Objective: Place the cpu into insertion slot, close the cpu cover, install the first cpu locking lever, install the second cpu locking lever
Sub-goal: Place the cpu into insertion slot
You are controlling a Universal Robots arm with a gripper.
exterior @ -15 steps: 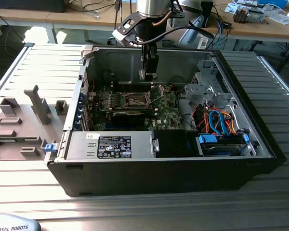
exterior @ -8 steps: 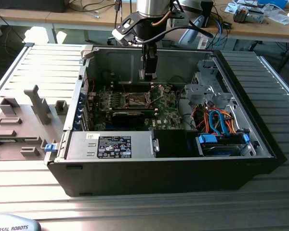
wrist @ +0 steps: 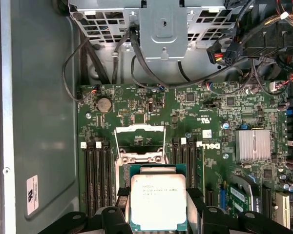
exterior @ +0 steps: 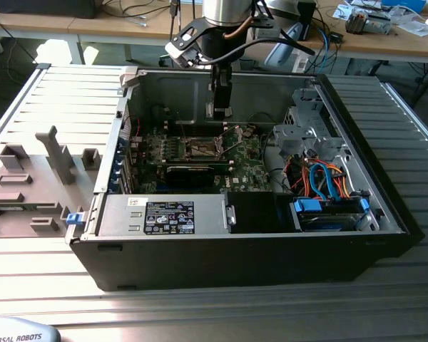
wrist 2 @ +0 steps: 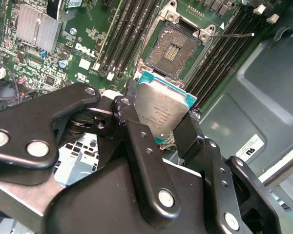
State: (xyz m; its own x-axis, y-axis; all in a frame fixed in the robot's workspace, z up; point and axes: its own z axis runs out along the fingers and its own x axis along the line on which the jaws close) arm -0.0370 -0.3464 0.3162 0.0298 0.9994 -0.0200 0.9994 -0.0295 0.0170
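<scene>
Silver-grey cpu (wrist: 157,202) clamped between gripper (exterior: 219,108) jaws, held above socket (wrist 2: 173,48), not touching. Hinged cover (wrist: 140,128) stood open at socket. First step in hand; seating called for squaring cpu over socket.

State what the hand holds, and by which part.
The hand holds the cpu, pinched by two opposite side edges, its metal top showing in both wrist views.

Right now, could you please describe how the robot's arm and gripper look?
The arm is a silvery-grey cylinder with black cables looping off it. The gripper is matte black: flat, rounded linkage bars joined by shiny silver pins.
</scene>
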